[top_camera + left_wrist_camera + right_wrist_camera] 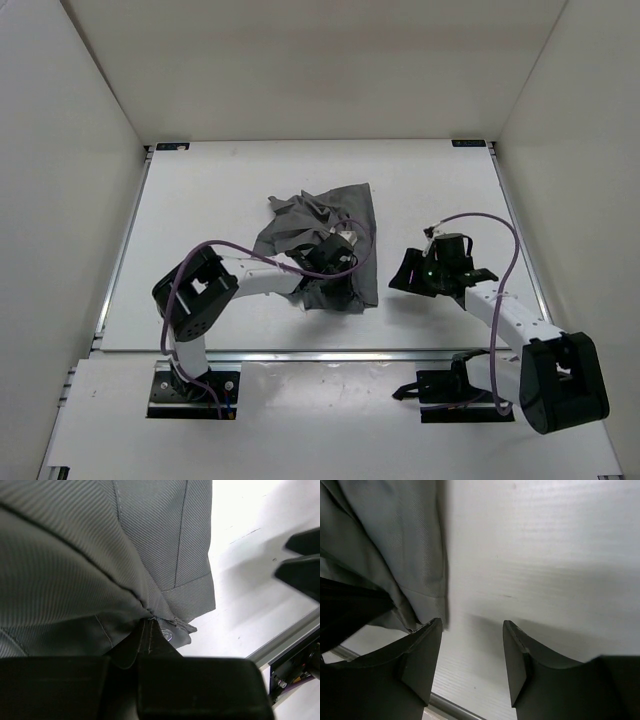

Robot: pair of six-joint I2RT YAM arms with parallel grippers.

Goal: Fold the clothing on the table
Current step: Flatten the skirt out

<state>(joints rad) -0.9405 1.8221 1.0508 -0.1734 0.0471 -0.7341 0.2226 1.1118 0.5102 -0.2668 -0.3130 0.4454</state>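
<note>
Two claws are in play, and only one is loaded. The left claw (pixel 145 641) is clamped fully shut on a seamed edge of the clothing (pixel 100 555), with a thin ridge of grey cloth pinched between its tips close to a small snap (pixel 167 636). The hold is judged to be taken at a hem so that a whole layer can be drawn over, not merely a wrinkle. The right claw (pixel 472 630) is about half open and nothing is held in it. Its tips are set low over the bare table (pixel 545 555), one tip just beside the right hem of the clothing, which suggests that a second edge is being lined up for a matching grip. From above, the clothing is seen bunched in a crumpled heap near the middle of the table, with the left claw on its near right part and the right claw just off its right side. No fold is made yet. A pull by one edge alone is judged likely to drag the heap, so a second grip is thought to be needed first
</note>
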